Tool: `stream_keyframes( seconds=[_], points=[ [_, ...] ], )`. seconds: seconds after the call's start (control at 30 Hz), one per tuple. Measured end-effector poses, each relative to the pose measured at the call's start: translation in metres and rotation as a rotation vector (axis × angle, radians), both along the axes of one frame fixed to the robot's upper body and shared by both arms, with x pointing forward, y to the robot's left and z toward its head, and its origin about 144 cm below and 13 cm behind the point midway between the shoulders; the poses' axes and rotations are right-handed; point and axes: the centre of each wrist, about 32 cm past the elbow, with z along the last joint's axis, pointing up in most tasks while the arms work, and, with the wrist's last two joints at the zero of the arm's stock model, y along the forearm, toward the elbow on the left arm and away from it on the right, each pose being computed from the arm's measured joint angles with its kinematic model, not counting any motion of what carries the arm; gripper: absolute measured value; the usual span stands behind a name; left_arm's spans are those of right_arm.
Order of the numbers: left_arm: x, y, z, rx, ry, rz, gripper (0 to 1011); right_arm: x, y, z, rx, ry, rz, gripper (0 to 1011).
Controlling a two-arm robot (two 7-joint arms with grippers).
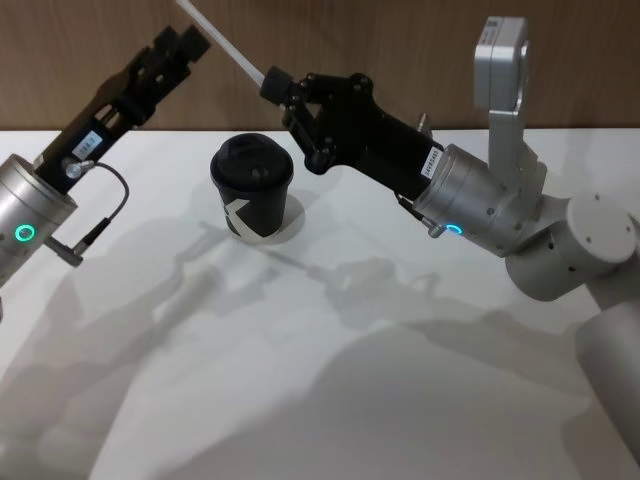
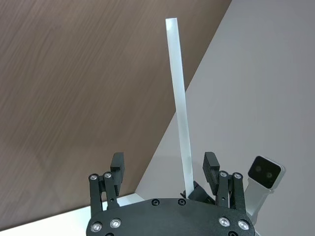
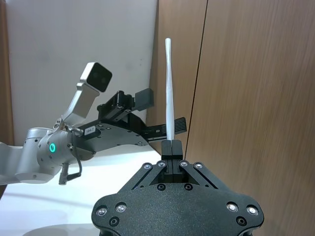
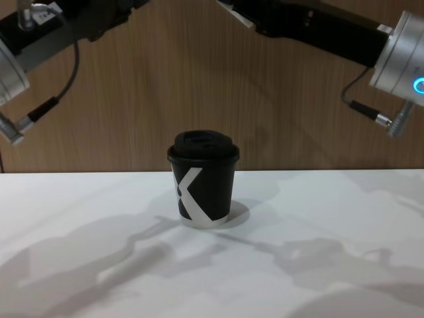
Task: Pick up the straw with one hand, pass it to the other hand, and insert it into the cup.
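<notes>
**Straw mid-handover above the cup**

The long, thin white straw (image 1: pixel 225 43) is held aloft beyond the black lidded paper cup (image 1: pixel 252 190). It is judged light, smooth and easily crushed. The blue-ringed right gripper (image 3: pixel 172 145) has its fingers clenched on the straw's lower end. The green-ringed left gripper (image 2: pixel 164 162) has fingers spread either side; a gentle mid-shaft hold suits. The lid hides the cup's contents.

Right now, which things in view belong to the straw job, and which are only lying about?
Job: thin white straw; black lidded paper cup; blue-ringed right gripper; green-ringed left gripper.
Other: white table; brown wooden wall.
</notes>
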Motion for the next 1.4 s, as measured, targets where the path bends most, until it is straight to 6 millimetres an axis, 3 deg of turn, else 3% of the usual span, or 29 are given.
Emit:
stream_keyframes(
  seconds=[0.8,1.07,1.4],
  points=[
    [0.018,-0.019,0.005,-0.031,0.001,-0.049,988,0.0,0.0,0.0,0.0,0.0,0.0,0],
    [0.02,-0.023,0.007,-0.033,-0.005,-0.065,815,0.0,0.0,0.0,0.0,0.0,0.0,1],
    [0.021,-0.026,0.01,-0.039,-0.01,-0.069,479,0.0,0.0,0.0,0.0,0.0,0.0,1]
  ],
)
